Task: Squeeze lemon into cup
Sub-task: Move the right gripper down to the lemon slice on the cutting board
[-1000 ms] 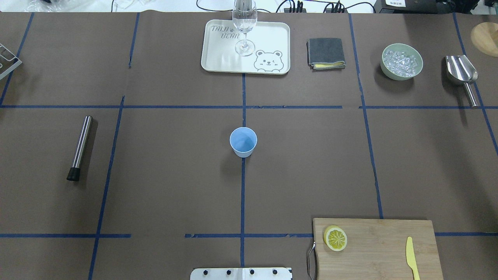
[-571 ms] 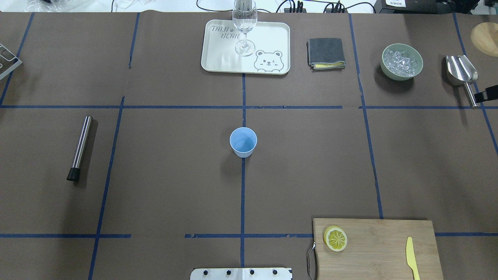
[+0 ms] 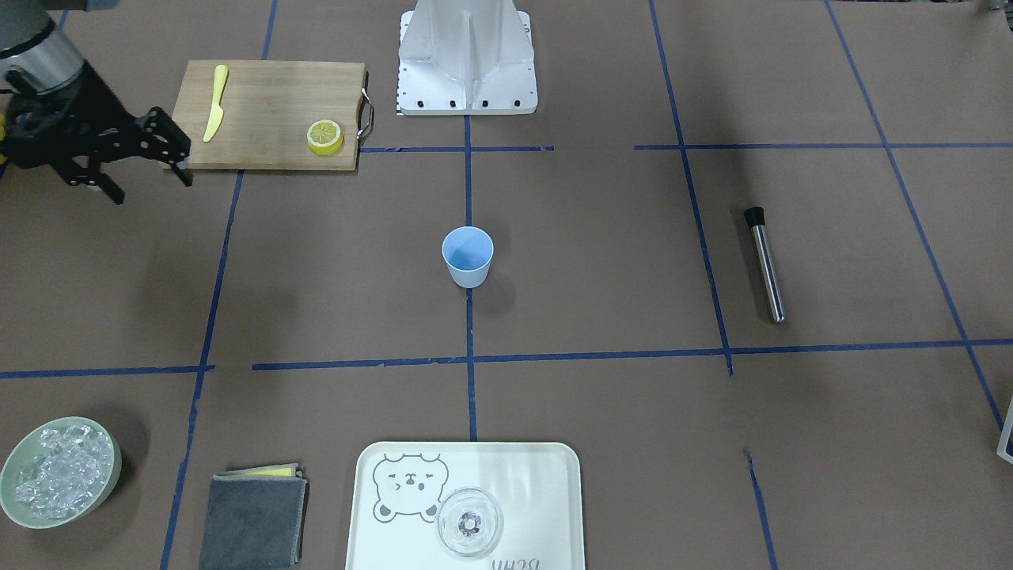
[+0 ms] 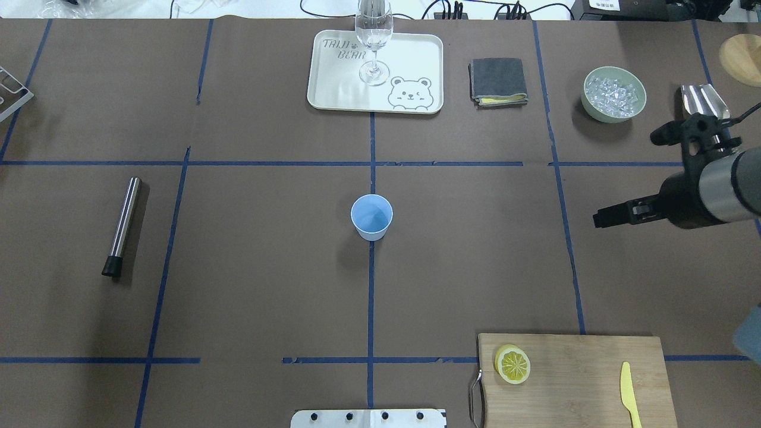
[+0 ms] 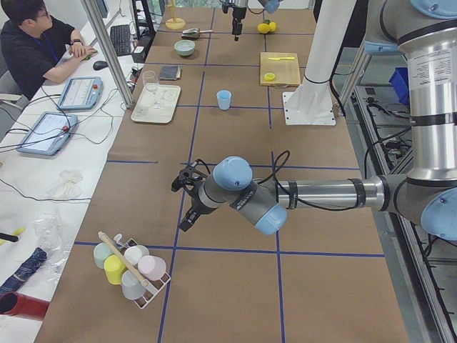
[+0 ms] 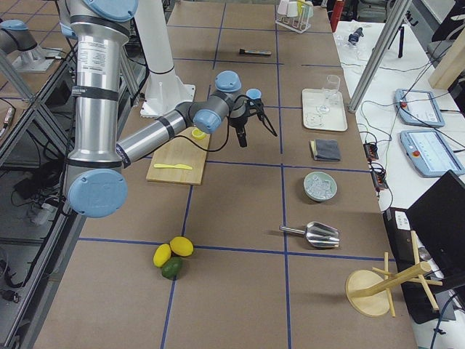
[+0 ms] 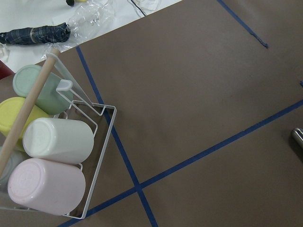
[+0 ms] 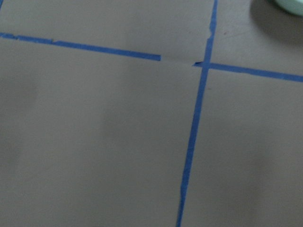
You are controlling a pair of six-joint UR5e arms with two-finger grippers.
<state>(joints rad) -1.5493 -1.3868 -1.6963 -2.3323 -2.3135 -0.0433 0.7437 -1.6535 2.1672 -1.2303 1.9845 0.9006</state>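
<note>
In the front-facing view my right gripper [image 3: 150, 178] hangs empty with its jaws spread wide, just off the end of the cutting board [image 3: 269, 103] where the yellow knife [image 3: 214, 113] lies. The lemon [image 3: 324, 137] sits cut face up at the board's other end, by the handle, apart from my gripper. The cup [image 3: 468, 256] stands upright mid-table on a blue tape line.

From overhead, my right gripper [image 4: 629, 178] hovers over brown paper between the ice bowl [image 4: 613, 94] and the cutting board [image 4: 571, 380]. The lemon [image 4: 513, 364] is on the board's corner nearest the centre, and the cup [image 4: 371, 217] stands well apart from both.

From the left end, my left gripper [image 5: 183, 204] hangs over the paper near the wire rack [image 5: 128, 271] of cups, far from the cup [image 5: 224, 99] and the lemon [image 5: 269, 76]. I cannot tell how its jaws stand. An operator [image 5: 36, 43] sits at a side desk.

From the right end, my right gripper [image 6: 242, 137] points down beside the board, with the lemon [image 6: 197, 133] near it.

My left wrist view shows the wire rack [image 7: 94, 156] on taped paper. My right wrist view shows only paper, crossing tape and the ice bowl's edge.
</note>
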